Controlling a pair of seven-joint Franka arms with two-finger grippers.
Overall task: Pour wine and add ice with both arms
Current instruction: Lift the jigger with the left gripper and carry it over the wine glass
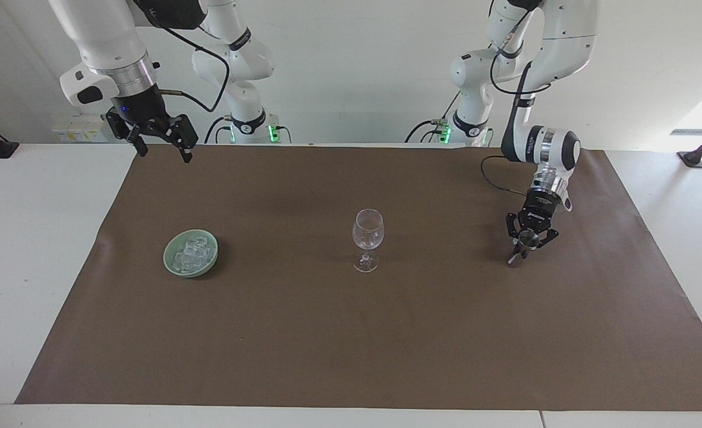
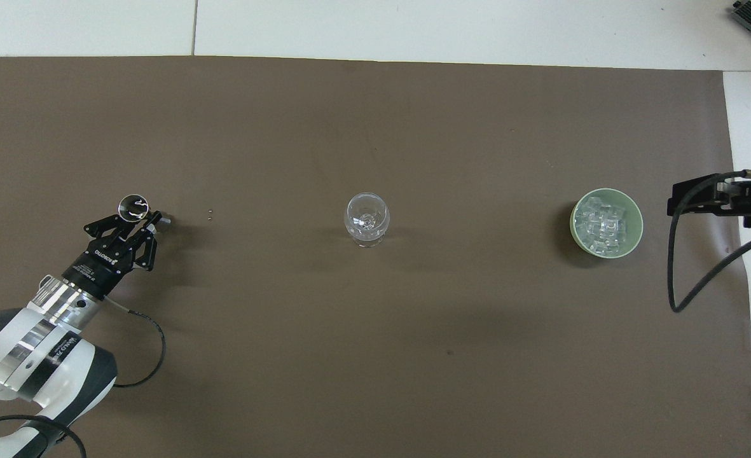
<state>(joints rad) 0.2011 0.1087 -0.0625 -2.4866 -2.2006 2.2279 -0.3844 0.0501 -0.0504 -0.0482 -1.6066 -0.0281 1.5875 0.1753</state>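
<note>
An empty clear wine glass [image 1: 367,232] [image 2: 367,219] stands upright mid-mat. The ice [image 1: 191,252] [image 2: 606,222] fills a pale green bowl [image 1: 169,264] toward the right arm's end. My left gripper [image 1: 528,242] [image 2: 148,222] is low over the mat toward the left arm's end, shut on a small shiny metal cup [image 1: 527,237] [image 2: 132,206] with a short stub [image 1: 512,260] reaching down to the mat. No wine shows; the cup's contents cannot be made out. My right gripper [image 1: 165,153] [image 2: 699,197] waits open and empty, high above the mat's edge beside the bowl.
A brown mat [image 1: 351,356] covers most of the white table [image 1: 35,249]. Two tiny specks [image 2: 210,216] lie on the mat between the metal cup and the glass. The right arm's black cable [image 2: 673,280] hangs in a loop beside the bowl.
</note>
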